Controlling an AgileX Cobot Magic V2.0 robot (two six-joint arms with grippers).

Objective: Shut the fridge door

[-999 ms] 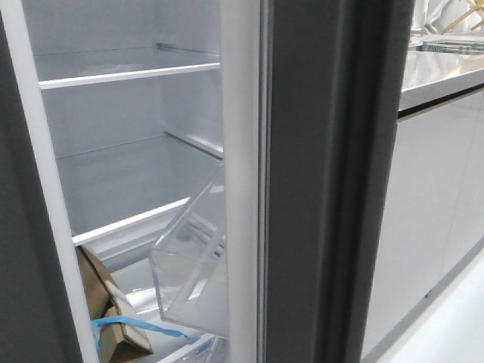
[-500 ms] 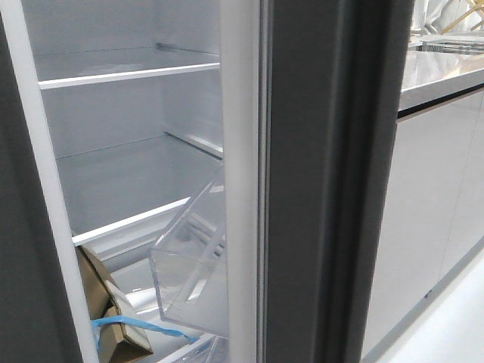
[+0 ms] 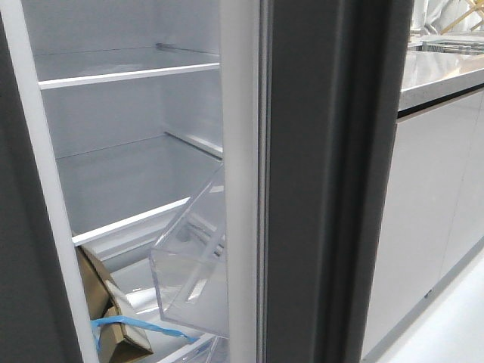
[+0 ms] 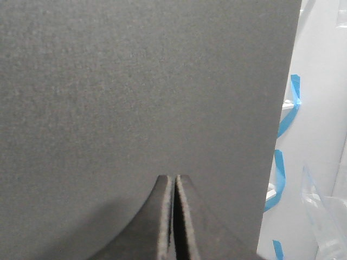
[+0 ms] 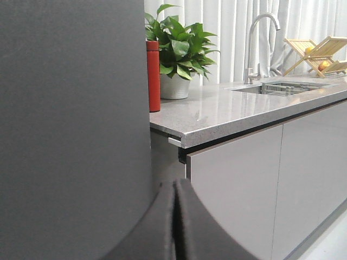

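Observation:
The fridge door (image 3: 325,189) stands open, edge-on in the middle of the front view. It is a dark grey panel with a grey gasket (image 3: 262,151), white inner lining (image 3: 238,151) and a clear door bin (image 3: 189,272). In the right wrist view its dark outer face (image 5: 70,108) fills the left half. My right gripper (image 5: 177,183) is shut and empty, close to that face. My left gripper (image 4: 174,177) is shut and empty, close against a flat dark grey panel (image 4: 135,92). I cannot tell if either touches. Neither gripper shows in the front view.
The fridge interior has white shelves (image 3: 128,74) and a brown box with blue tape (image 3: 113,321) at the bottom. A second dark grey panel (image 3: 15,227) stands at the left. On the right are light grey cabinet fronts (image 5: 233,184), a counter (image 5: 238,108), a red bottle (image 5: 154,76), a plant (image 5: 179,46) and a sink tap (image 5: 255,38).

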